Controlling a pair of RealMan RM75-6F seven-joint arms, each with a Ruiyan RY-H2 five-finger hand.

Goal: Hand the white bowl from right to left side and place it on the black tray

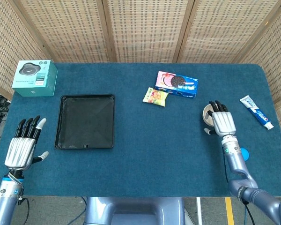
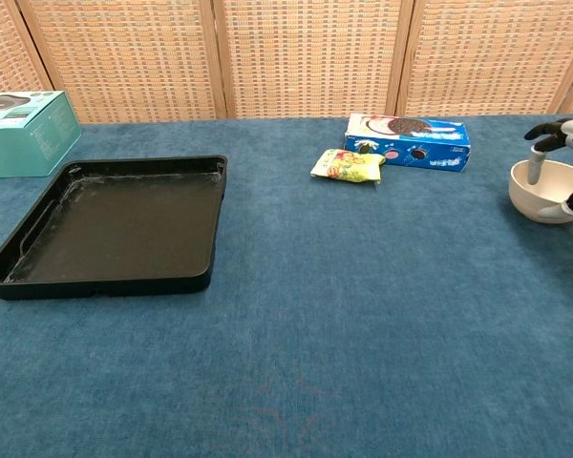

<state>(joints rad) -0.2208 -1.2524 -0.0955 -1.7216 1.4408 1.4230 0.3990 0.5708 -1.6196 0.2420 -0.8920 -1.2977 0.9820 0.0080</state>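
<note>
The white bowl (image 1: 207, 113) (image 2: 542, 195) stands on the blue table at the right. My right hand (image 1: 223, 122) (image 2: 565, 141) hovers over its right side with fingers extended. In the chest view the index finger dips inside the rim and the thumb lies outside the bowl's near wall. The bowl rests on the cloth and no firm grasp shows. The black tray (image 1: 85, 121) (image 2: 115, 224) lies empty at the left. My left hand (image 1: 22, 146) is open, fingers spread, near the front edge left of the tray; the chest view does not show it.
A teal box (image 1: 34, 78) (image 2: 19, 132) sits at the back left. A blue cookie pack (image 1: 176, 84) (image 2: 408, 141) and a yellow snack bag (image 1: 155, 96) (image 2: 348, 165) lie mid-table at the back. A toothpaste tube (image 1: 256, 111) lies right of the bowl.
</note>
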